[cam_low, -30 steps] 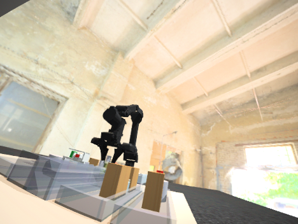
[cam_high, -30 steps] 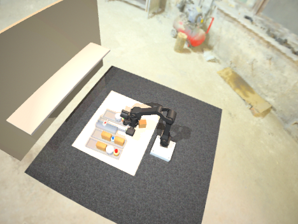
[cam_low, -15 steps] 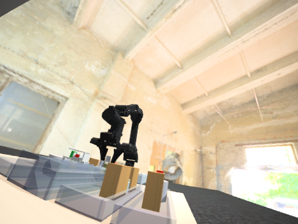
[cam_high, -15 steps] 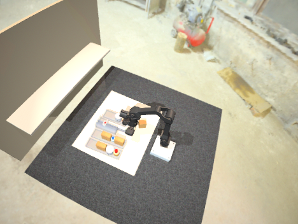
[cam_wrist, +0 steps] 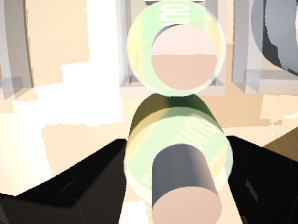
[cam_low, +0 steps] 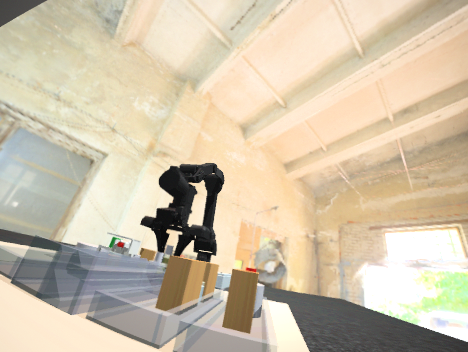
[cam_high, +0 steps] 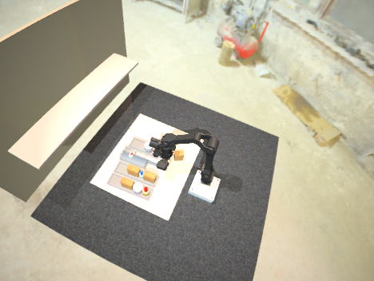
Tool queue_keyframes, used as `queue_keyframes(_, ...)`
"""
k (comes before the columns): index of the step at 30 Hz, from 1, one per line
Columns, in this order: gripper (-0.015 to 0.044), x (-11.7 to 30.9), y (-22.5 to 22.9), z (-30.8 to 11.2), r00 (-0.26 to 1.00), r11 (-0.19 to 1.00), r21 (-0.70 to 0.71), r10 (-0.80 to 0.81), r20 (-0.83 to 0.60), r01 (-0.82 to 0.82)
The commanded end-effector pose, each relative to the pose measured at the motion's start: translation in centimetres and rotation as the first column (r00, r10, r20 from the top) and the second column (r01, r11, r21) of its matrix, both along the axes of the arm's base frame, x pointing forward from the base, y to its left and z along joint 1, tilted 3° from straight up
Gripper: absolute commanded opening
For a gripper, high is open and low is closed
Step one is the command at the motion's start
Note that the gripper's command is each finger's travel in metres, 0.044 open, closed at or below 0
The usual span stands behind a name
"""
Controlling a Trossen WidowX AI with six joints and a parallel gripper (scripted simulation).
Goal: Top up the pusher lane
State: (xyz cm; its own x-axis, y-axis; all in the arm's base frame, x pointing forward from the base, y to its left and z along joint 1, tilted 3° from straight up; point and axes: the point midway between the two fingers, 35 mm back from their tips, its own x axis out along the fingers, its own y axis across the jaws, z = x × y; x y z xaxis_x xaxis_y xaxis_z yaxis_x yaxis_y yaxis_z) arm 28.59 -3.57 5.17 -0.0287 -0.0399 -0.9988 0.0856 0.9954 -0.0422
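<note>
My gripper (cam_high: 159,156) (cam_low: 171,252) (cam_wrist: 175,147) is shut on a jar with a pale green lid and a tall grey knob. This held jar (cam_wrist: 175,122) is upright between the fingers in the wrist view, its dark green side just showing. A matching jar (cam_wrist: 142,52) stands at the front of the sprung lane, behind the low clear front stop (cam_wrist: 171,90). The held jar is outside the lane, on the near side of that stop; its height over the board cannot be told. The pusher plate is hidden. In the top view the arm covers the held jar.
Neighbouring clear-walled lanes flank the sprung lane; one holds tan boxes (cam_high: 133,170) (cam_high: 149,176), another a red-capped jar (cam_high: 145,191). A loose tan box (cam_high: 178,155) stands on the white board (cam_high: 161,207), near the gripper. A shelf (cam_high: 76,105) is beyond the board, above the dark mat (cam_high: 224,235).
</note>
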Motion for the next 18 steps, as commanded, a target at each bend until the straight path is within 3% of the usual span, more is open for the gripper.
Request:
queue_keyframes(1,0.0000,1.12,-0.16,0.22,1.000,1.000,-0.006,0.003,0.031,-0.003)
queue_keyframes(18,0.0000,1.96,-0.23,0.24,0.999,1.000,-0.007,0.003,0.032,-0.003)
